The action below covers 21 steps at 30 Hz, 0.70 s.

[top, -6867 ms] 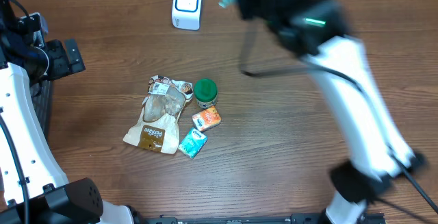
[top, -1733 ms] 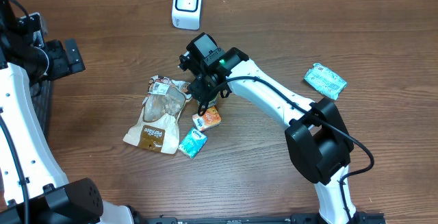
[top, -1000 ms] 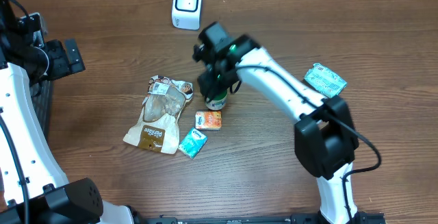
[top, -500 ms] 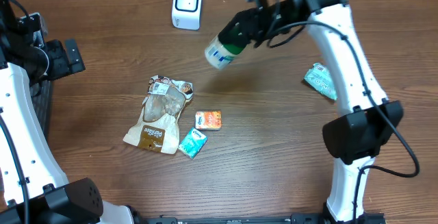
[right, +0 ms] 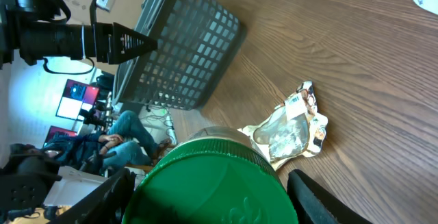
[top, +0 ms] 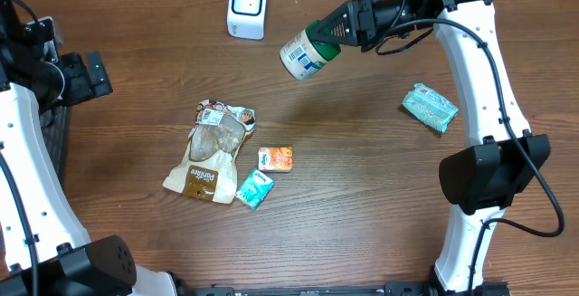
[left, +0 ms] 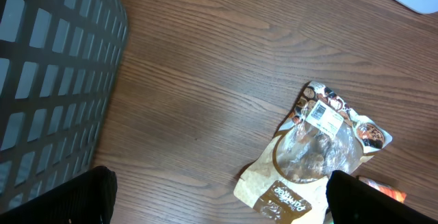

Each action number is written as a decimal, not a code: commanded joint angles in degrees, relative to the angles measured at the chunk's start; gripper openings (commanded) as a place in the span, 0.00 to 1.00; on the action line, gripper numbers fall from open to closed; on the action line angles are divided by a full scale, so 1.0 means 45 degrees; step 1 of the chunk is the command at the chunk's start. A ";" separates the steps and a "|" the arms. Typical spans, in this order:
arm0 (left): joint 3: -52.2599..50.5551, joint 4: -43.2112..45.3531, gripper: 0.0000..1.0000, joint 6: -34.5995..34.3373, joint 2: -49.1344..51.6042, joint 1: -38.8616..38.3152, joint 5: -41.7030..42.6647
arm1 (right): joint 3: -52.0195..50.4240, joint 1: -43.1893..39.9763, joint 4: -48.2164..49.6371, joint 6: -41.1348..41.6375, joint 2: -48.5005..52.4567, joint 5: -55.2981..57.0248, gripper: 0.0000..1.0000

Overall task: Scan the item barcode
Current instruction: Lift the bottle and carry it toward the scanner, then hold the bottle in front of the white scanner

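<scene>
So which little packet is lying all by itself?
The pale green packet near the right arm lies alone. The orange packet and the blue packet sit close together beside the brown snack bag.

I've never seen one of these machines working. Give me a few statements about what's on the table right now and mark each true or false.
1. The right gripper holds the green-lidded jar in the air, clear of the table. True.
2. The white scanner stands right against the snack bag. False: it stands at the far edge, well apart from the bag.
3. The left gripper is clamped on the snack bag. False: it is open and empty, and the bag lies on the table.
4. The orange packet and the blue packet lie beside the snack bag. True.
5. The teal pouch sits in the basket. False: it lies on the table, off to the right.
</scene>
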 commanded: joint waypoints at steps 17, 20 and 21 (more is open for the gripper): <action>0.0141 0.0005 1.00 0.0214 -0.0034 -0.0039 0.0083 | -0.1540 0.4318 0.8500 -0.1569 -0.0413 1.4712 0.24; 0.0141 0.0010 1.00 0.0214 -0.0034 -0.0039 0.0083 | -0.2181 0.4556 1.0350 -0.3585 -0.0185 1.4868 0.21; 0.0141 0.0010 1.00 0.0214 -0.0034 -0.0039 0.0083 | -0.2312 0.4571 1.0948 -0.4240 -0.0087 1.4872 0.19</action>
